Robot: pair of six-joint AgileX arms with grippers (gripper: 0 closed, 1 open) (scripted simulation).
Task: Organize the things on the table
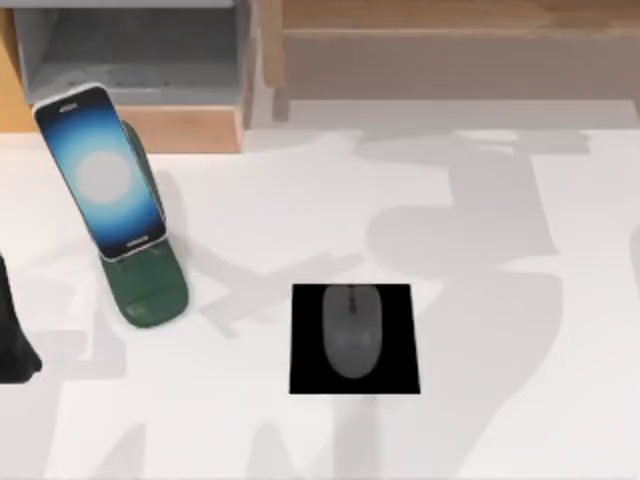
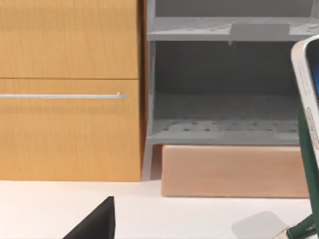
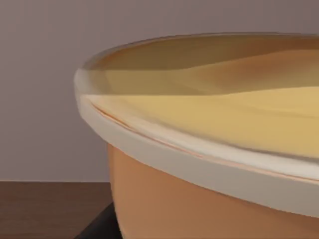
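Mouse (image 1: 351,330) lengthwise, pointing away

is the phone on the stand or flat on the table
On the stand: the phone leans tilted against the green stand, lit screen facing up.

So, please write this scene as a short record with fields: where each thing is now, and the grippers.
phone: smartphone propped on green stand, table's left
mouse: grey mouse lying on black mat, table middle
cup: orange cup close before right wrist camera
shelf: shelf unit at far edge
left arm: dark part at left edge
table: white tabletop
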